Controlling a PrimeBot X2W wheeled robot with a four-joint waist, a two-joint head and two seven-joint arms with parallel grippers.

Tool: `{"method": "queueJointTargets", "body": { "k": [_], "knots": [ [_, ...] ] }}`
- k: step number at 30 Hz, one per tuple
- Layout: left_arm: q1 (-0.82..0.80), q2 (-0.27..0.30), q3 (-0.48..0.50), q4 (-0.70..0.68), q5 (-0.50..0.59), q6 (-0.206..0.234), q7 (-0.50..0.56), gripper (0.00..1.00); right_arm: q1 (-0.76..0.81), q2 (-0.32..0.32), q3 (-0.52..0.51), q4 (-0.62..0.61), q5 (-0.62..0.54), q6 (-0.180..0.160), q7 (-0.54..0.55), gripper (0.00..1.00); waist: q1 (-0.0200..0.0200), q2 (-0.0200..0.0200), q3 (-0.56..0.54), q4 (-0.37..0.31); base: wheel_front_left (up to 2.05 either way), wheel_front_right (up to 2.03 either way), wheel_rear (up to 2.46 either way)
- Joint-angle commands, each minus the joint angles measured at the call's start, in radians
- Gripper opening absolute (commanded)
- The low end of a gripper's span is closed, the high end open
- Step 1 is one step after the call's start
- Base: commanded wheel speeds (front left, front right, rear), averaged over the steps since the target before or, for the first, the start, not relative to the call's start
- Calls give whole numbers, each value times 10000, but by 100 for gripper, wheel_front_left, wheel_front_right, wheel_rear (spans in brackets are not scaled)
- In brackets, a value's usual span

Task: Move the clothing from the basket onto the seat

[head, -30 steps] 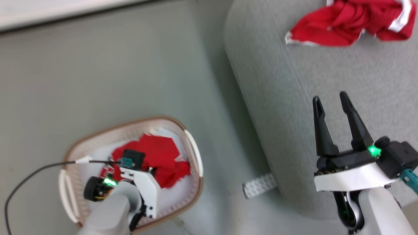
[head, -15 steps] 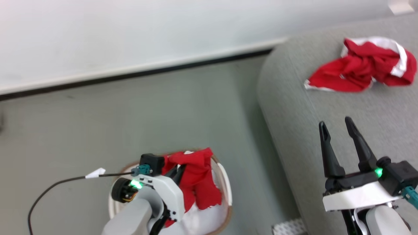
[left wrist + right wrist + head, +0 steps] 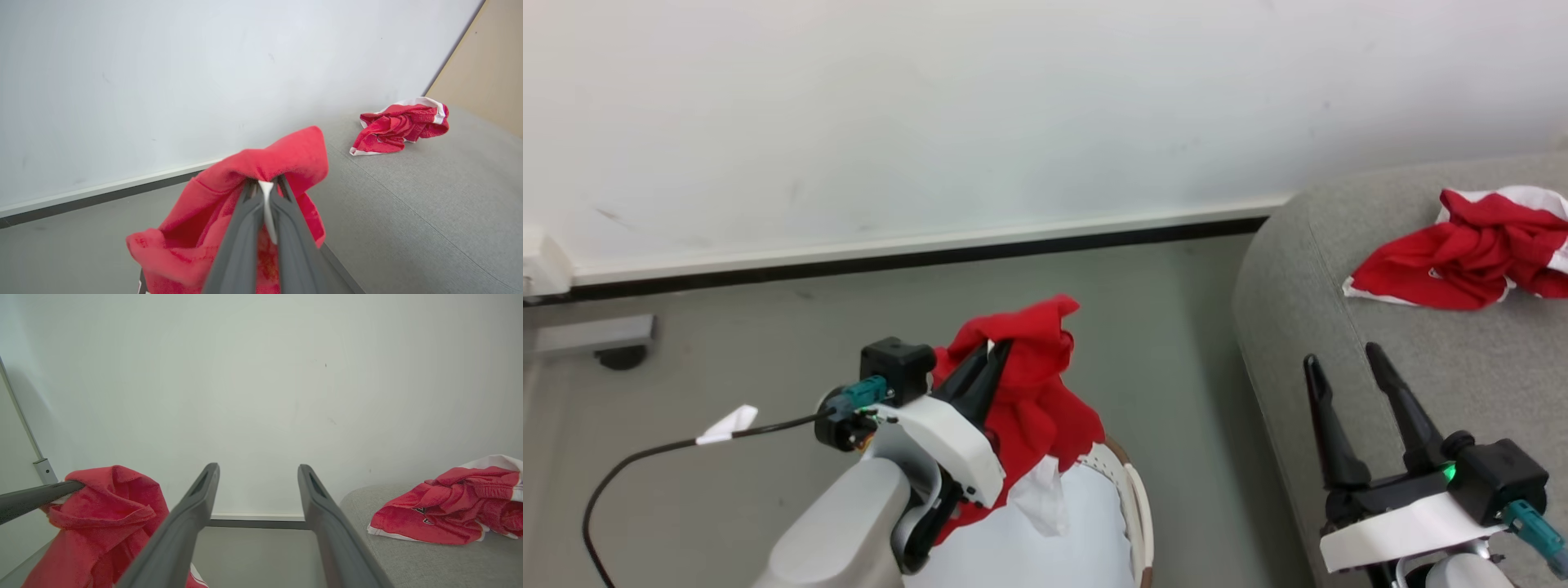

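Note:
My left gripper is shut on a red garment that hangs from its fingertips above the basket. In the left wrist view the same garment drapes over my closed left gripper. Another red garment with white trim lies crumpled on the grey seat. The right gripper is open and holds nothing, hovering over the seat's front edge. From the right wrist the held garment is at left and the lying garment at right.
A white wall with a dark baseboard runs behind the grey floor. A black cable trails from my left wrist. A grey foot of some furniture stands at far left. Open floor lies between basket and seat.
My left gripper rose out of the basket with the red garment in it. The head view tilted up, bringing the wall in. The right gripper stayed open.

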Motion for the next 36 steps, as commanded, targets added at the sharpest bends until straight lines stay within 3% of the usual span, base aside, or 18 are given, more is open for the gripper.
{"method": "queueJointTargets", "body": {
  "k": [1, 22, 36],
  "knots": [
    [226, 132, 163, -494, 243, 94, -6, 0, 189, -33, 83, 72, 57, -23, 1, 100, 2, 0, -227, 160, 0, 0, 0],
    [340, 773, 648, -4633, 786, 992, 414, 0, 427, -7, 787, 329, 288, -23, 1, 100, 2, 0, -840, 640, 0, 0, 0],
    [496, 990, 687, -5335, 656, 1228, 565, 0, 287, -30, 890, 355, 346, -23, 1, 100, 2, 0, -668, 657, 0, 0, 0]
  ]
}}
